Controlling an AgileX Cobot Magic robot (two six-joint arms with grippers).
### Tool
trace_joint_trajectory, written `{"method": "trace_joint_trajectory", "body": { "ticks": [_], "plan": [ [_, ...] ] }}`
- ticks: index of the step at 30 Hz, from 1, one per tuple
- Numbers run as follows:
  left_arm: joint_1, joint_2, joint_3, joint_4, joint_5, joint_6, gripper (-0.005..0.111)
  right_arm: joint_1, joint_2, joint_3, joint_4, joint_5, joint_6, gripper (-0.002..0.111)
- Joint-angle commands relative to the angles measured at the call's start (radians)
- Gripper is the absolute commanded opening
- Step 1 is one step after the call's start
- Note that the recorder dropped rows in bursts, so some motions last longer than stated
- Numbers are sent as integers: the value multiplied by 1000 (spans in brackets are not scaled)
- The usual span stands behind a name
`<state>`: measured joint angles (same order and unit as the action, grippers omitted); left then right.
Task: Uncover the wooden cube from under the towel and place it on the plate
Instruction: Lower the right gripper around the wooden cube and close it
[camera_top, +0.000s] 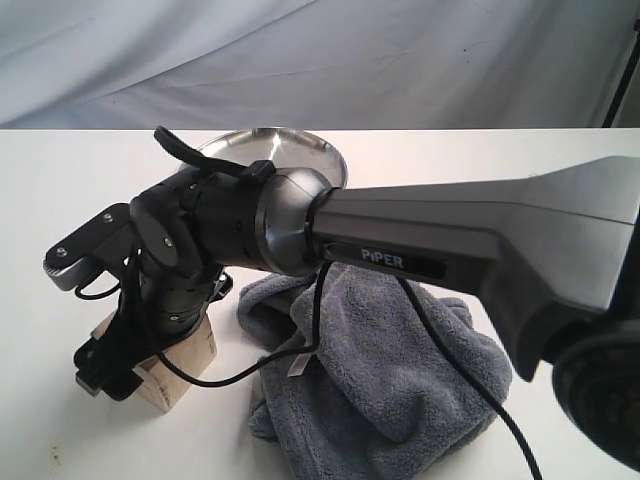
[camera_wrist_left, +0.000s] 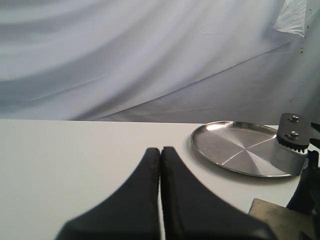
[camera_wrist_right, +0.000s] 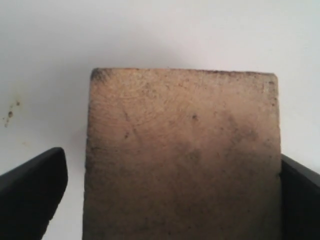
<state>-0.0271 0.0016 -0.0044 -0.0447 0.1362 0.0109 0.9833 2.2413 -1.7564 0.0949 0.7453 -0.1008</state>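
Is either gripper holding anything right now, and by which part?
Nothing is held. The right gripper straddles the wooden cube with jaws open, a gap showing at one finger; the left gripper is shut and empty.

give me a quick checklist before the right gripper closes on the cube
1. Wooden cube free of the towel: ok, fully uncovered beside it.
2. Right gripper open: ok.
3. Cube between its fingers: ok, one finger each side, gap wider on one.
4. Plate empty: ok, visible part bare.
5. Left gripper clear of the path to the plate: cannot tell; it is shut.
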Motion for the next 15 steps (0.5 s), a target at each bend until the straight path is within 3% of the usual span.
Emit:
{"method": "trace_joint_trajectory", "body": {
  "ticks": [1, 15],
  "plan": [
    [-1, -2, 4, 1, -1, -3, 1, -8, -1, -3, 1, 4, 40, 93],
    [-1, -2, 4, 1, -1, -1, 1, -8, -1, -3, -13, -31, 164, 74]
  ]
}}
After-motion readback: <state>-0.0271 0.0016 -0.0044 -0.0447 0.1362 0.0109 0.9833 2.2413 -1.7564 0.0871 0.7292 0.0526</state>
